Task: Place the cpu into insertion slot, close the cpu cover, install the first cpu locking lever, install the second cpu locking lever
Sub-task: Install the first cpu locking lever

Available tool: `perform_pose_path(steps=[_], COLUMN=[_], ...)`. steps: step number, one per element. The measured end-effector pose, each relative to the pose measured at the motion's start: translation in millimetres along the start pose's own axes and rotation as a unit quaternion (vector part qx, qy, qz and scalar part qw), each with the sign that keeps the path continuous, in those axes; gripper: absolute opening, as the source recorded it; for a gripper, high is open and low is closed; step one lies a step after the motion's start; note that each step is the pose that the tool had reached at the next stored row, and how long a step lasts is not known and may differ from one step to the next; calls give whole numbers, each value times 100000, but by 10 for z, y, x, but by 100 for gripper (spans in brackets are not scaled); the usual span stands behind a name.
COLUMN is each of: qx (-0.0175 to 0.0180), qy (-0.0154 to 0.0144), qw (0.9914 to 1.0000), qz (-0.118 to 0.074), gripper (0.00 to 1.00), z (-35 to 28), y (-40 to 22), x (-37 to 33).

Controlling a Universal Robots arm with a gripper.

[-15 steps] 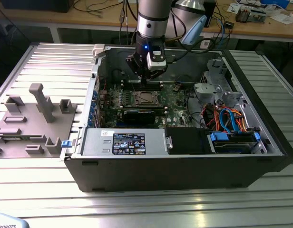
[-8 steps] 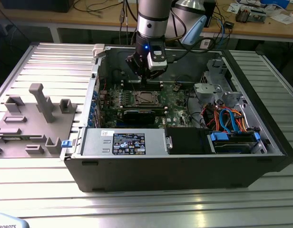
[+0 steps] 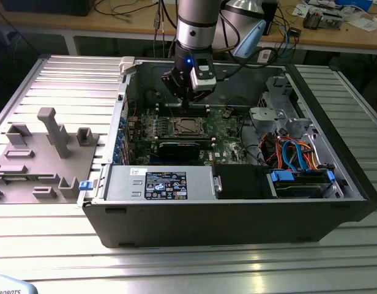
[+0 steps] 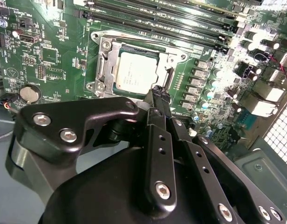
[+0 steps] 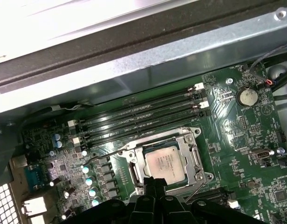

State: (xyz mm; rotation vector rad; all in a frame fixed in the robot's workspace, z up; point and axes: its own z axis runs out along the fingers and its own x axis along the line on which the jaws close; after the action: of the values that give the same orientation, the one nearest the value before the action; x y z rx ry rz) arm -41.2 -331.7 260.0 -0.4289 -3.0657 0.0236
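The cpu [image 5: 164, 162] sits seated in its socket on the motherboard [image 5: 255, 130], the cpu cover [image 5: 196, 157] apparently lowered round it to hold it; the pincer [image 5: 155, 183], closed tight and seemingly empty, hovers at the socket edge near a lever wire [image 5: 199, 189]

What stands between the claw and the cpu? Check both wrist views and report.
The rim of the cpu cover does. The claw sits at the edge of the cover, whose window leaves the top of the seated cpu bare just beyond the tip.
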Motion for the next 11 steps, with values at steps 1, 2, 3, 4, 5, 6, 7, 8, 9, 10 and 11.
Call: perform_pose_path(steps=[1,2,3,4,5,6,7,8,9,10,11], qx=[6,23,31,41,51,59,68,76,83,95,102], qy=[-4,-10,-15,-20,-24,-25,-33,-37,-41,-46,-49], qw=[100000,99999,99997,99996,99993,99992,99988,99985,99982,99977,99972], qz=[-174,-530,-744,-928,-1150,-1295,-1545,-1755,-1918,-2161,-2347], gripper=[11,11,11,11,11,11,11,11,11,11,11], z=[0,0,0,0,0,0,0,0,0,0,0], y=[0,0,0,0,0,0,0,0,0,0,0], x=[0,0,0,0,0,0,0,0,0,0,0])
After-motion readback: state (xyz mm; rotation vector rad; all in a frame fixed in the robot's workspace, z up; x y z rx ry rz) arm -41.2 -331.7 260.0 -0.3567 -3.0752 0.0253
